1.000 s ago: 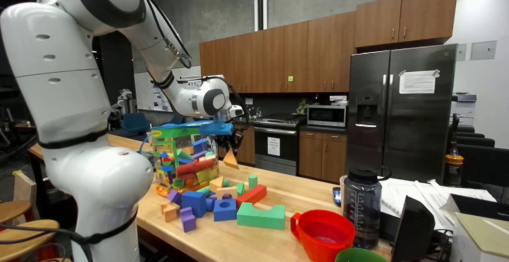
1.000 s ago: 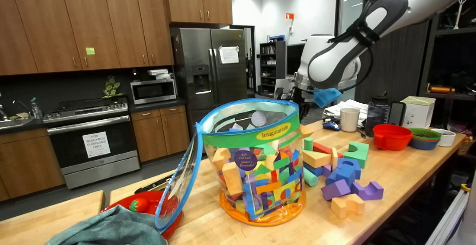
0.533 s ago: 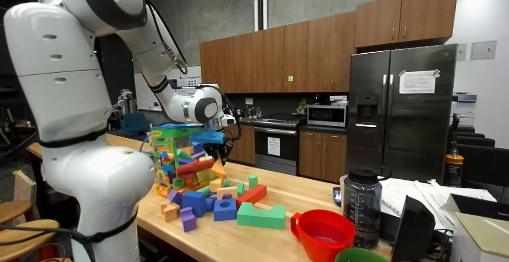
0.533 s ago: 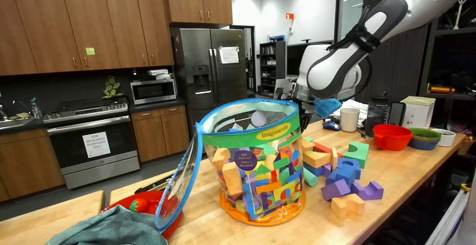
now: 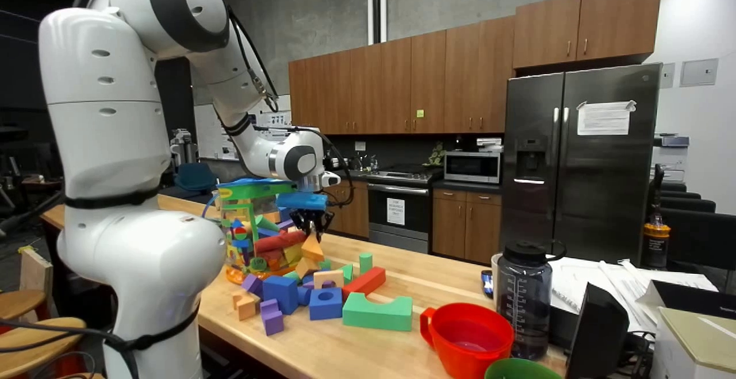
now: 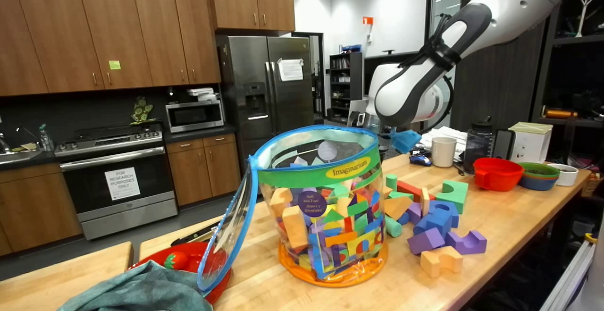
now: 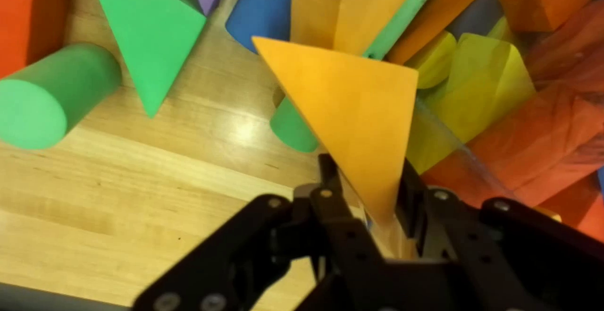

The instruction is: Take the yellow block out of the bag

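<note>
- Gripper: fingers pinch the narrow end of an orange-yellow wedge block; the broad end hangs free, below the grip.
- Location: the wedge block is outside the bag, near its clear wall and above the loose blocks.
- Bag: upright on the table, lid folded back at its side, many pieces within. It largely hides the grip in an exterior view.
- Identity: unconfirmed. Purer yellow blocks show through the bag wall; the held piece may or may not be the one meant.
- Step in hand, as judged: setting the wedge block down outside the bag. Contact with the tan block beneath cannot be determined.
- Recommended: carry it sideways, away from bag and pile, to bare table beyond the green cylinder. Lower slowly until the broad end bears, then part the fingers gently and rise straight up.
- Risk: released over the pile, it could slide or topple neighbours; pressed down further, it could pivot in so narrow a hold.
</note>
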`<state>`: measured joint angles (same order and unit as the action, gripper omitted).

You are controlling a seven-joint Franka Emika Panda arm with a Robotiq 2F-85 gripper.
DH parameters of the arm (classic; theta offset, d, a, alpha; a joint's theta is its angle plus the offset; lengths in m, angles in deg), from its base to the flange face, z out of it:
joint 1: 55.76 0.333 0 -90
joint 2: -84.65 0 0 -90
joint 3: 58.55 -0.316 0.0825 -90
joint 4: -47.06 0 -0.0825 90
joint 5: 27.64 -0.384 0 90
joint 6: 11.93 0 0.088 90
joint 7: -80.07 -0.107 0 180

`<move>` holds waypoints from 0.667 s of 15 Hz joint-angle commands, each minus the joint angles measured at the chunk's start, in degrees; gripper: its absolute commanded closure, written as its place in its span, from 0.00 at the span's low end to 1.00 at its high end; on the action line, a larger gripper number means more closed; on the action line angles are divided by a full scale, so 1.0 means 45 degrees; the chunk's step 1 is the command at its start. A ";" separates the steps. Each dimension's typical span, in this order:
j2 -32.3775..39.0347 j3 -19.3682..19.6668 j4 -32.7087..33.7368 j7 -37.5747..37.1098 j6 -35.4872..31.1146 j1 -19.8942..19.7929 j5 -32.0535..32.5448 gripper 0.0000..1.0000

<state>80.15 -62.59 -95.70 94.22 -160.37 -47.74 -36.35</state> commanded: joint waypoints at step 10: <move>-0.0541 0.0346 0.1701 -0.0012 0.2800 -0.0627 -0.0850 0.00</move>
<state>80.25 -61.77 -90.93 94.30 -152.17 -49.94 -37.57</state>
